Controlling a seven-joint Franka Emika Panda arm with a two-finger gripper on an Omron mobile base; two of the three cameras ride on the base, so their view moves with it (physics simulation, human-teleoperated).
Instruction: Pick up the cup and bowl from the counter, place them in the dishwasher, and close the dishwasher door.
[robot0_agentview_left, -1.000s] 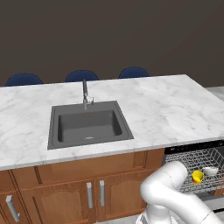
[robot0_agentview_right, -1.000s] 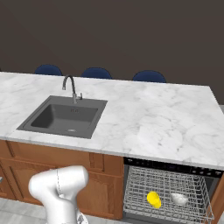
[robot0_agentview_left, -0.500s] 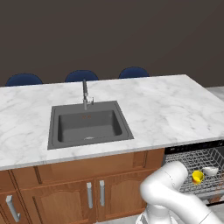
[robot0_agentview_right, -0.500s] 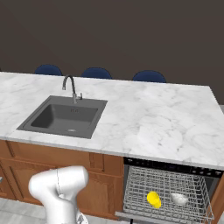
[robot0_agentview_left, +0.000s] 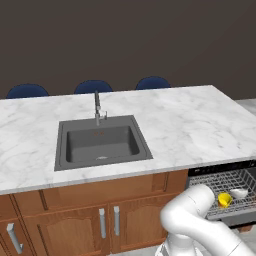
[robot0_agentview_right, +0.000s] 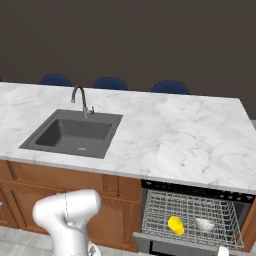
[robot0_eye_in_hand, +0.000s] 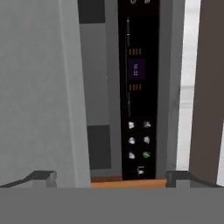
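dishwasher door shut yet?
No, open. The rack shows pulled out under the counter, with the cup and bowl visible inside it in both base views.

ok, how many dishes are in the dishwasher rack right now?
2. The yellow cup sits left of middle in the rack, the bowl just to its right. Anything lower in the dishwasher is hidden.

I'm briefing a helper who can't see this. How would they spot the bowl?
Find the white marble counter; under its right end the dishwasher stands open with a wire rack. The bowl sits there, pale and shallow, right of the bright yellow cup.
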